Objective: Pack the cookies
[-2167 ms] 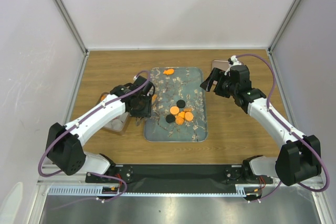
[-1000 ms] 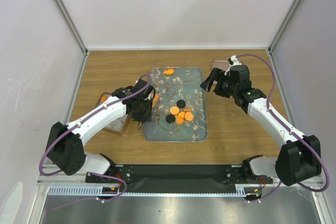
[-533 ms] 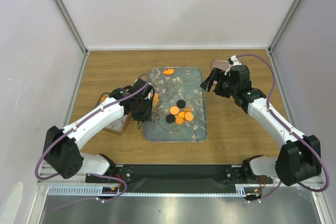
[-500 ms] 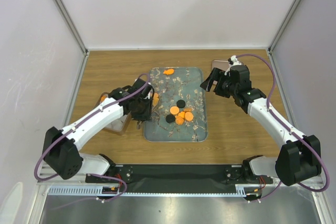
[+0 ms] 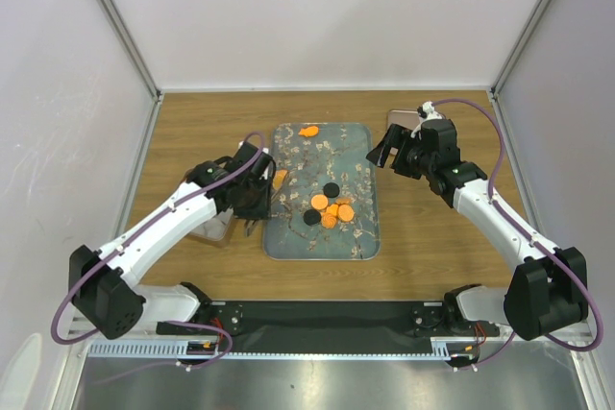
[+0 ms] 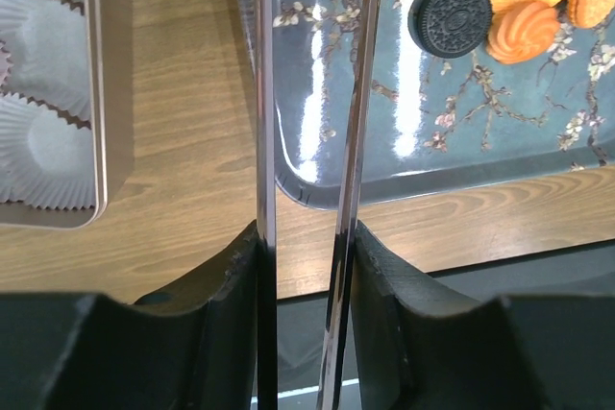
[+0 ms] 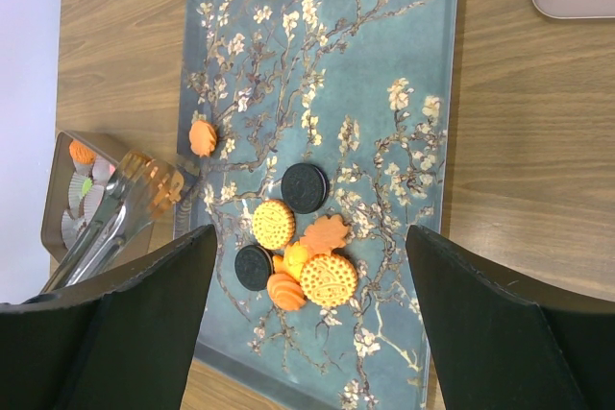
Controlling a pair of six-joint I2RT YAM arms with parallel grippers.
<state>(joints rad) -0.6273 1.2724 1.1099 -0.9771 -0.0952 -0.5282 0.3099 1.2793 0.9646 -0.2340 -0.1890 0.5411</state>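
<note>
While right gripper (image 5: 383, 153) hasn't moved, jaws wide and empty over the far right corner of the tray (image 5: 360, 237), left gripper (image 6: 306, 237) has eased back left. It's clamped on the tongs (image 6: 265, 93), whose blades are narrowly apart and straddle the tray's left edge beside the tin (image 6: 108, 93). Tong tips are out of wrist view, so can't tell if they carry anything. Cookies (image 7: 298, 237) are clustered mid-tray, right of the blades. One orange cookie lies at the tray's left edge, another at the far end.
</note>
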